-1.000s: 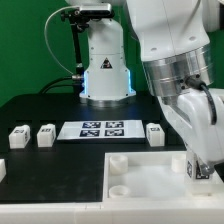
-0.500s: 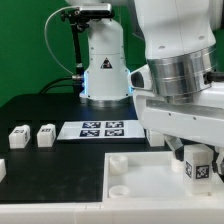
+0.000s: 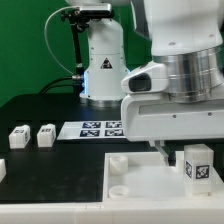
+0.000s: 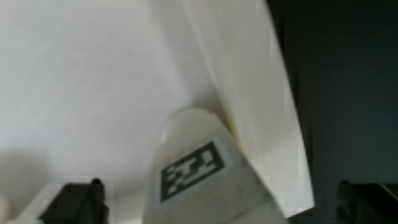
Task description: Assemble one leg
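A leg [image 3: 197,165], a small white post with a square marker tag, stands upright at the right corner of the large white tray [image 3: 135,180]. In the wrist view the same leg [image 4: 199,160] stands between my two dark fingers, beside the tray's raised rim [image 4: 249,90]. My gripper [image 4: 222,195] is open, with a gap between the leg and each finger. In the exterior view the big hand [image 3: 175,100] hangs right above this leg. Two more legs [image 3: 17,137] [image 3: 45,135] stand on the black table at the exterior view's left.
The marker board [image 3: 98,128] lies flat on the table behind the tray. The robot base [image 3: 105,70] stands at the back. A round corner socket [image 3: 118,160] shows at the tray's near-left corner.
The hand has turned and widened across the view. It now hides the leg that stood by the marker board's right end. The leg at the tray corner stays about where it was.
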Robot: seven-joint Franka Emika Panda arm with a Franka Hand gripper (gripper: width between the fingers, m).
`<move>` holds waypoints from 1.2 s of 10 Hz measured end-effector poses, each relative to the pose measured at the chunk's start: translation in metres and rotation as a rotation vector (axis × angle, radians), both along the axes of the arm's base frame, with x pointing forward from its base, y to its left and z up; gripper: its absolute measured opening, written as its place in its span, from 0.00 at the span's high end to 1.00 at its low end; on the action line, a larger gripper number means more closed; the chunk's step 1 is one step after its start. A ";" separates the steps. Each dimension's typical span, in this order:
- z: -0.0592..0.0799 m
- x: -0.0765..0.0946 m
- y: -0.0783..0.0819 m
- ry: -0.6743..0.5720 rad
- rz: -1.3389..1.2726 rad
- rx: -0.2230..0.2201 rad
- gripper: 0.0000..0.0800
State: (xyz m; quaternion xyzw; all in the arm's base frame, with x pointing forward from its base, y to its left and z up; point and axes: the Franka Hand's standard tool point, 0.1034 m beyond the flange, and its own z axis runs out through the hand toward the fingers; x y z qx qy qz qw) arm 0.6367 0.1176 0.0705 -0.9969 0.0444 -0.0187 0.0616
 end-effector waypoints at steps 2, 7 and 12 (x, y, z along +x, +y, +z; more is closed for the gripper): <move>-0.001 0.000 0.000 0.003 -0.005 0.001 0.20; -0.002 -0.001 0.001 0.062 -0.441 0.036 0.63; -0.001 0.002 0.001 0.220 -1.255 0.151 0.63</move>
